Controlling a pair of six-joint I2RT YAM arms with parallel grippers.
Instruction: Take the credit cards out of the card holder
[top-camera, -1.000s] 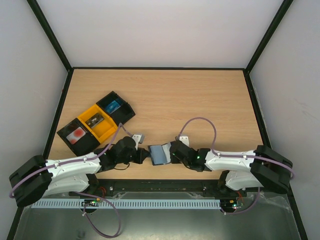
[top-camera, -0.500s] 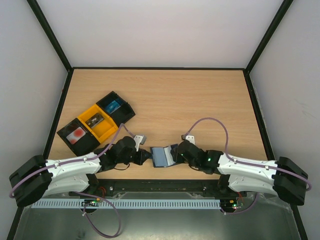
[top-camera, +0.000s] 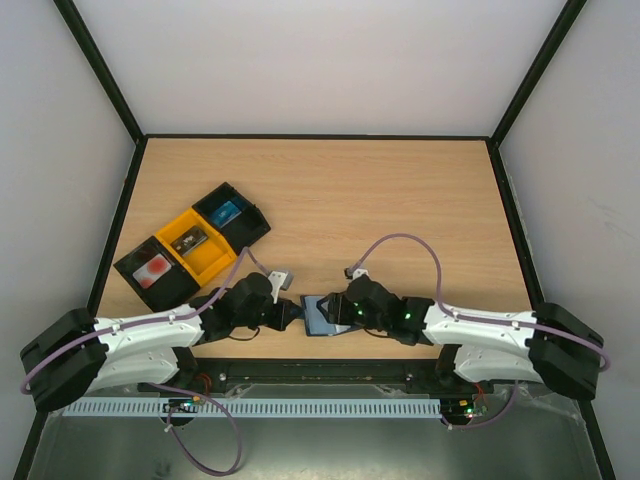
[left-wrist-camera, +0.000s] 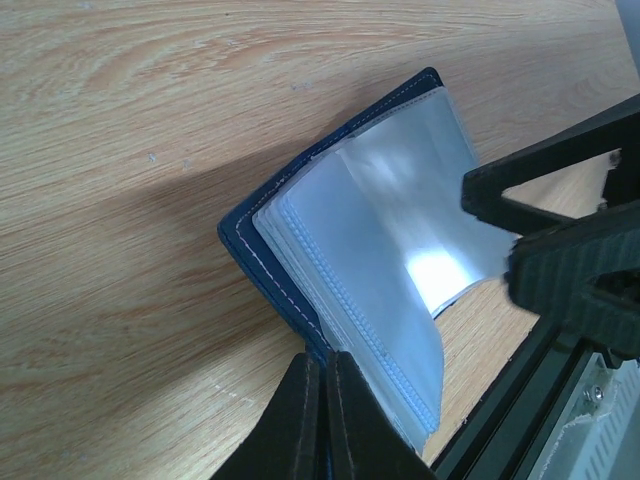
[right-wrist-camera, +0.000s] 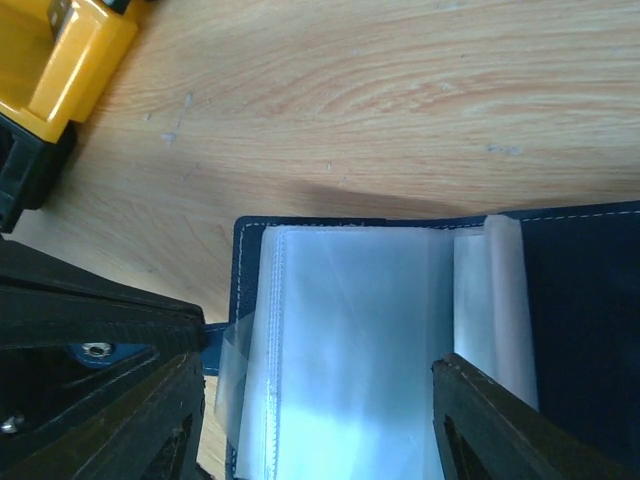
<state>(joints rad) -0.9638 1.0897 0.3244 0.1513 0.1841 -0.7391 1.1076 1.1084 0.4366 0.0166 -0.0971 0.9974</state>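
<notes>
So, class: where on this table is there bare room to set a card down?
Bare: the far half of the table, behind the trays, and its right side. Crowded: the near edge, where left gripper and right gripper meet at the card holder.

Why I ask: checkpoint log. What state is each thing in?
Dark navy folding card holder: lying open, clear plastic sleeves fanned.
Left end effector: shut on the card holder's edge.
Right end effector: open over the sleeves.
Black and yellow tray boxes: open-topped, each holding something.
</notes>
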